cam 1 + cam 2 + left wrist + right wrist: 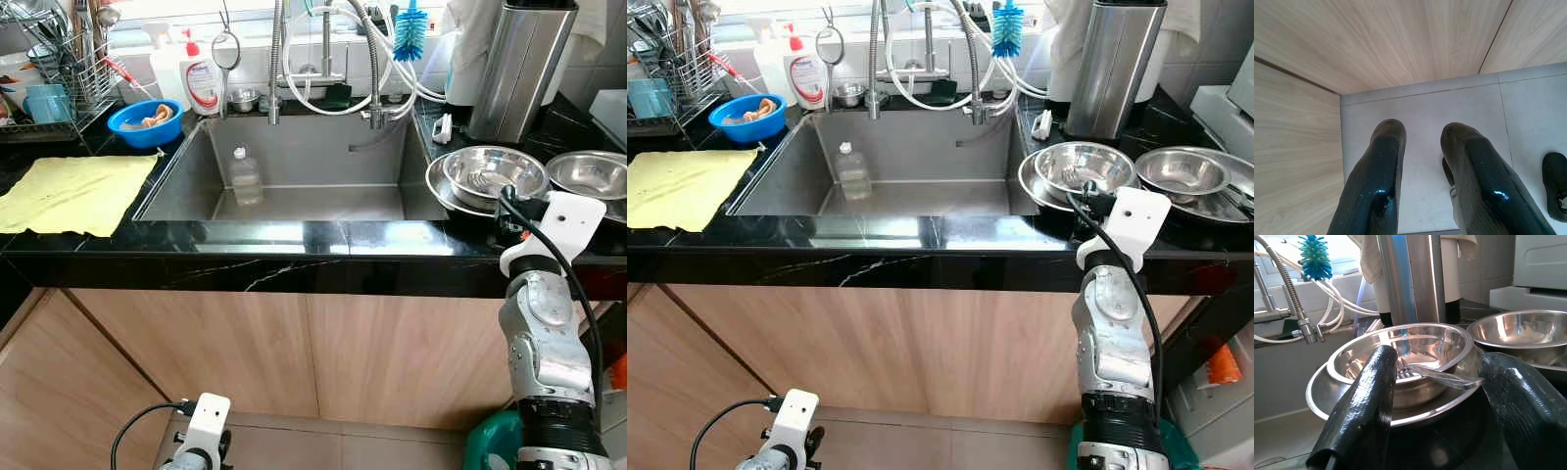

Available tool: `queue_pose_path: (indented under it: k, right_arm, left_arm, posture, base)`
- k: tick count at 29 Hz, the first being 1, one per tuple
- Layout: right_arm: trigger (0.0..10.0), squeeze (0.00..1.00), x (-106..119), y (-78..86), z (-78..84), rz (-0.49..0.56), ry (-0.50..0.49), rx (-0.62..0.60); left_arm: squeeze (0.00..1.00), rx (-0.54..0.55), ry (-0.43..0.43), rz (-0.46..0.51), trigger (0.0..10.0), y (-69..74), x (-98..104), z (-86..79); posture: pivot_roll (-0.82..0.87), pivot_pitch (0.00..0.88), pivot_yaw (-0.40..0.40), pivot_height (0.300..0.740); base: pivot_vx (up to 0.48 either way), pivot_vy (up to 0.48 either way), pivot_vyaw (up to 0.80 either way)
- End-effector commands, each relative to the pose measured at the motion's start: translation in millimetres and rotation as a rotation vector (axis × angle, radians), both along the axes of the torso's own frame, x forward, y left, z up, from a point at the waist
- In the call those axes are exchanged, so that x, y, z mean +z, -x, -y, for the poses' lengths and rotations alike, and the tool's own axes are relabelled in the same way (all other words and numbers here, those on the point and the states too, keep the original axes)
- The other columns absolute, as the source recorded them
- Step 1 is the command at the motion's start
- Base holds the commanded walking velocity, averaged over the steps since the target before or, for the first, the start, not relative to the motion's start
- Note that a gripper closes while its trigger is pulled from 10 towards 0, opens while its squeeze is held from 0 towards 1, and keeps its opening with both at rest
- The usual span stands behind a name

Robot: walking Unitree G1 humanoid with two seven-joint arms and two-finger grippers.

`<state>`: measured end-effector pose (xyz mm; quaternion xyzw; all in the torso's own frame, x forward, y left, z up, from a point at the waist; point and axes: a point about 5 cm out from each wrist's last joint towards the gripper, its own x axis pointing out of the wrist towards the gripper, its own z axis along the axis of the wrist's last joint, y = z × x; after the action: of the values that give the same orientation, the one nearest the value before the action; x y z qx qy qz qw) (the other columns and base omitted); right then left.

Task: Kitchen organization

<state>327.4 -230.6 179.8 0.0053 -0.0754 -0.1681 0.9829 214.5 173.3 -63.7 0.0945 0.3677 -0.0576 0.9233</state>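
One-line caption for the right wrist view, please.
Open right gripper poised before stacked round steel bowls holding a utensil.

Silver jointed right arm [542, 343] at the frame's lower right, white wrist housing, black cable looping along it, black lower segment, left arm [199, 436] white-capped at bottom left with thin black cable, glossy ribbed black fingers [1376, 186].

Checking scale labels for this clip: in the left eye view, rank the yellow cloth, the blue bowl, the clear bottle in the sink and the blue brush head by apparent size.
Largest to smallest:
1. yellow cloth
2. blue bowl
3. clear bottle and blue brush head: these look alike, and the brush sits farther back, so I won't rank them.
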Motion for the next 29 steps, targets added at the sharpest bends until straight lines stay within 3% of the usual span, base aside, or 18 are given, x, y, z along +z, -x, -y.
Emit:
queue_pose_path:
  k: [1,6,7,8,9,11,12,15,16,18,19,20,21,29]
  right_arm:
    - [10.0,0.0,4.4,-3.9,-2.0,0.015,-0.002,0.003]
    - [10.0,0.0,2.2,-6.3,-2.4,0.009,-0.002,0.001]
    - [8.2,0.0,1.8,-6.4,-2.4,0.008,-0.003,0.001]
    - [8.2,0.0,1.5,-6.5,-2.5,0.007,-0.004,0.001]
    - [4.0,0.0,1.1,-6.6,-2.7,0.007,-0.005,0.002]
    - [3.6,0.0,0.8,-6.6,-3.2,0.005,-0.005,0.002]
    - [0.0,0.0,0.0,-6.6,-4.0,0.004,-0.005,0.004]
    - [0.0,0.0,-1.0,-6.5,-4.5,0.0,-0.004,0.004]
    - [2.8,0.0,-0.9,-6.5,-4.4,0.001,-0.004,0.003]
    - [2.6,0.0,-0.8,-6.4,-4.5,0.003,-0.006,0.003]
    - [4.2,0.0,-0.5,-6.5,-4.5,0.002,-0.006,0.002]
    - [8.9,0.0,-0.2,-6.7,-4.6,0.002,-0.005,0.001]
    - [10.0,0.0,0.1,-6.8,-4.6,0.002,-0.004,0.001]
    - [10.0,0.0,-0.1,-7.2,-4.2,-0.001,0.0,-0.004]
  left_arm:
    - [0.0,0.006,-0.011,-0.001,10.0,1.3,-0.2,-2.3]
    - [0.0,0.002,-0.003,0.034,10.0,-4.3,5.1,1.5]
    - [0.0,0.001,-0.002,0.04,10.0,-5.1,6.0,2.0]
    - [0.0,0.001,-0.002,0.043,10.0,-5.6,6.5,2.2]
    - [0.0,-0.001,-0.002,0.046,10.0,-6.1,7.3,2.1]
    - [0.0,-0.001,-0.003,0.048,10.0,-6.5,7.8,1.5]
    - [0.0,-0.001,-0.003,0.05,10.0,-6.8,8.4,0.9]
    - [0.0,-0.002,-0.003,0.052,10.0,-7.1,9.0,0.7]
    - [0.0,-0.003,-0.003,0.053,10.0,-7.2,9.2,0.7]
    - [0.0,-0.006,-0.003,0.052,10.0,-6.9,9.6,1.2]
    - [0.0,-0.006,-0.003,0.052,10.0,-6.8,9.7,1.2]
    - [0.0,-0.006,-0.003,0.05,10.0,-6.7,9.9,1.0]
    - [0.0,-0.006,-0.003,0.048,10.0,-6.5,9.7,1.1]
    - [0.0,-0.017,-0.003,0.035,10.0,-5.1,8.4,2.1]
  posture:
    - [-0.05,0.0,0.079,0.74]
    - [-0.05,0.0,0.079,0.74]
    - [-0.05,0.0,0.079,0.74]
    - [-0.05,0.0,0.079,0.74]
    - [-0.05,0.0,0.079,0.74]
    - [-0.05,0.0,0.079,0.74]
    - [-0.05,0.0,0.079,0.74]
    - [-0.05,0.0,0.079,0.74]
    - [-0.05,0.0,0.079,0.74]
    - [-0.05,0.0,0.081,0.74]
    - [-0.05,0.0,0.08,0.74]
    - [-0.05,0.0,0.08,0.74]
    - [-0.05,0.0,0.08,0.74]
    - [-0.05,0.0,0.081,0.74]
  base:
    - [0.0,0.0,0.0]
    - [0.0,0.0,0.0]
    - [0.0,0.0,0.0]
    - [0.0,0.0,0.0]
    - [0.0,0.0,0.0]
    - [0.0,0.0,0.0]
    - [0.0,0.0,0.0]
    - [0.0,0.0,0.0]
    - [0.0,0.0,0.0]
    - [0.0,0.0,0.0]
    - [0.0,0.0,0.0]
    - [0.0,0.0,0.0]
    - [0.0,0.0,0.0]
    - [0.0,0.0,0.0]
